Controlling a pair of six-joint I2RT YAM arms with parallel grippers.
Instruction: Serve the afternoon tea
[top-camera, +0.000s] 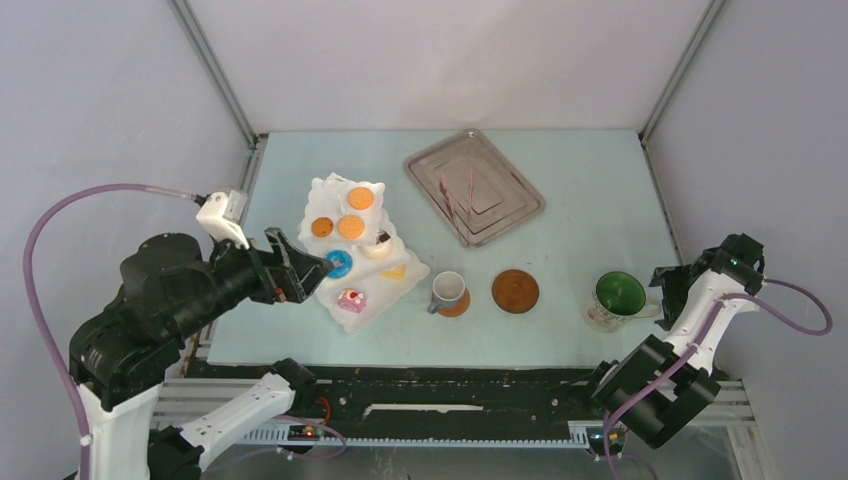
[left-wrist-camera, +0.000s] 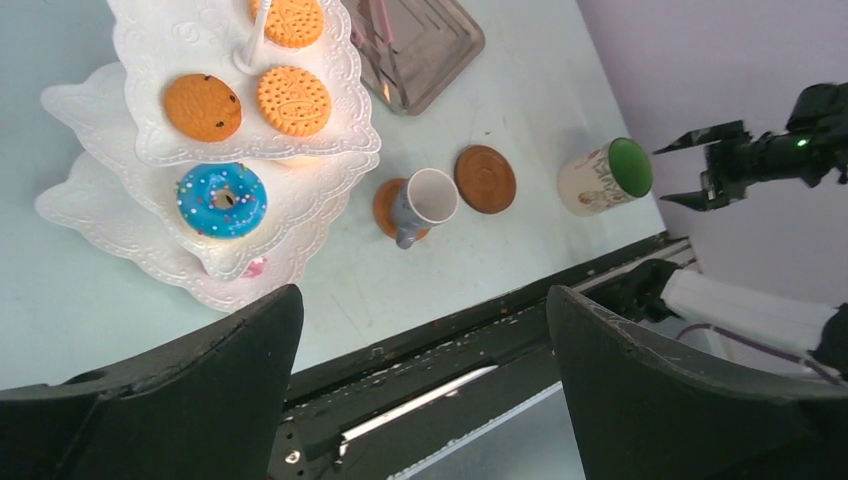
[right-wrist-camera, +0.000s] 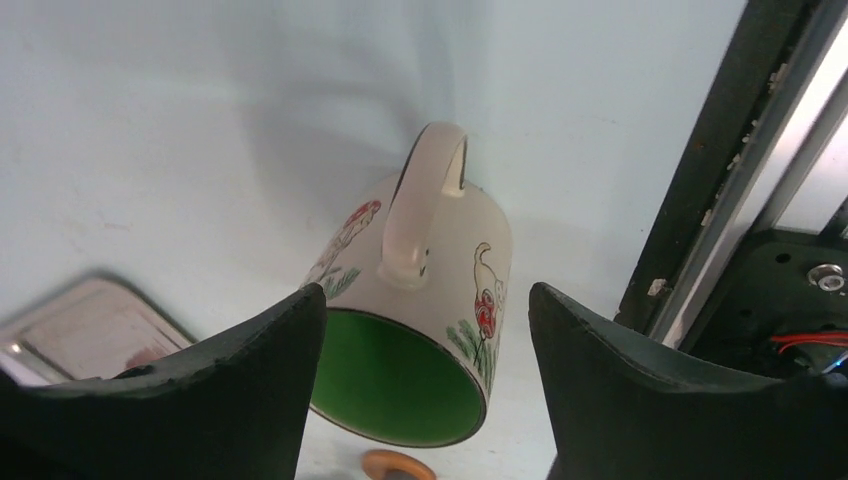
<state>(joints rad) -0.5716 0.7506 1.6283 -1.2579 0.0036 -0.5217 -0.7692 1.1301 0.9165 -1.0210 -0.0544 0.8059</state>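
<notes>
Top view alone: the whole pale green table (top-camera: 580, 200). A rectangular silver metal tray (top-camera: 510, 205) sits at far centre with pink tongs (top-camera: 458, 190) lying in it. A pink-iced pastry (top-camera: 351, 299) sits on the stand's lowest tier, at its near edge.
Left wrist view alone: the right claw seen from the side, with both tips clear of the mug and just right of it.
Right wrist view alone: the mug's handle faces the claw, and red flowers are painted on its wall.
Right claw (top-camera: 664, 298): jaws wide apart, holding nothing. The cream green-lined mug (top-camera: 619, 298) stands upright at near right, framed between the fingers, no contact seen.
Left claw (top-camera: 312, 272): jaws wide apart, empty, over the left edge of the white three-tier scalloped stand (top-camera: 325, 195).
Count, stand: three orange round biscuits (top-camera: 351, 227) on the top tier and one blue doughnut (top-camera: 339, 264) on the middle tier. There is one pink pastry. Two cake slices (top-camera: 395, 270) are on the right side, tier unclear.
Count, table: two brown round coasters (top-camera: 515, 291) at near centre — one bare, one under the single small grey-blue cup (top-camera: 449, 292). One mug, one tray.
</notes>
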